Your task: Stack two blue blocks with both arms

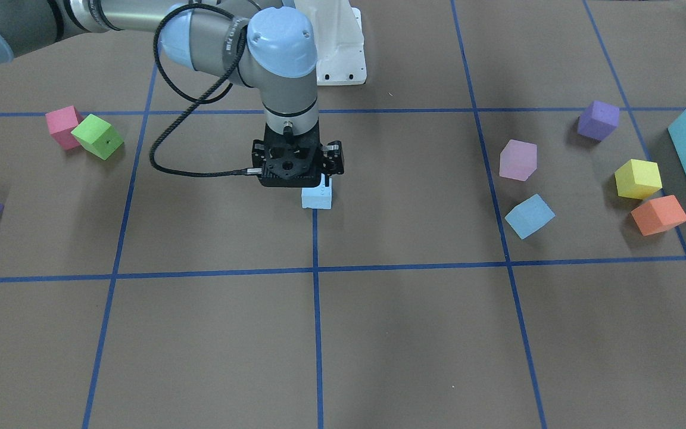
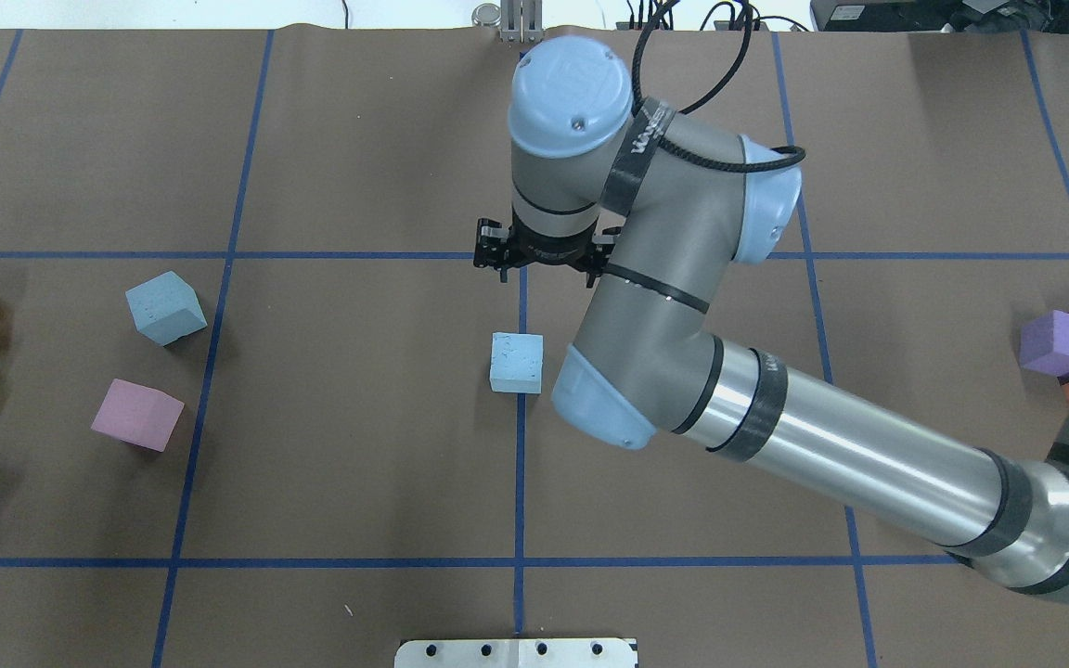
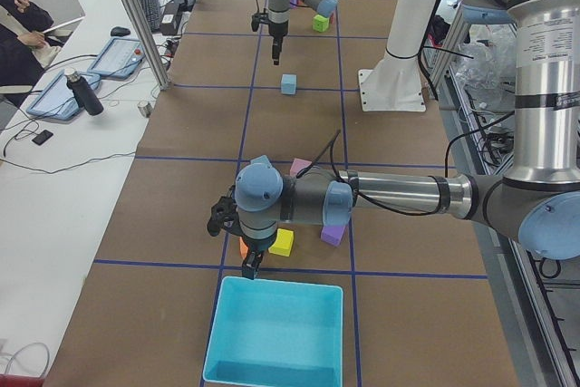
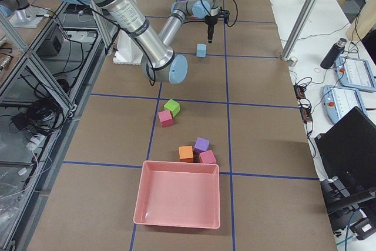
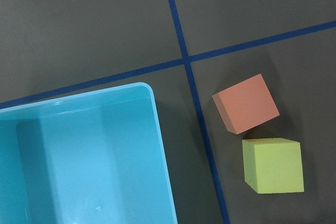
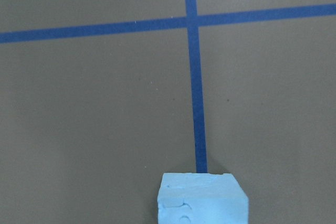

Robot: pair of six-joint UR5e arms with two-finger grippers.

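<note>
One pale blue block [image 1: 317, 195] with small pits lies on the table centre, on a blue tape line; it also shows in the overhead view [image 2: 516, 362] and at the bottom edge of the right wrist view [image 6: 202, 199]. My right gripper [image 1: 296, 176] hangs just above and beside it; it is open. The second blue block [image 1: 529, 215] sits apart on my left side [image 2: 165, 308]. My left gripper [image 3: 248, 271] hangs over the near rim of the turquoise bin [image 3: 276, 333]; I cannot tell its state.
Near the second blue block are a lilac cube [image 1: 518, 159], a purple cube [image 1: 598, 120], a yellow cube [image 1: 637, 178] and an orange cube [image 1: 658, 214]. Pink [image 1: 63, 126] and green [image 1: 98, 136] cubes lie on my right side. A pink tray [image 4: 178, 194] stands at that end.
</note>
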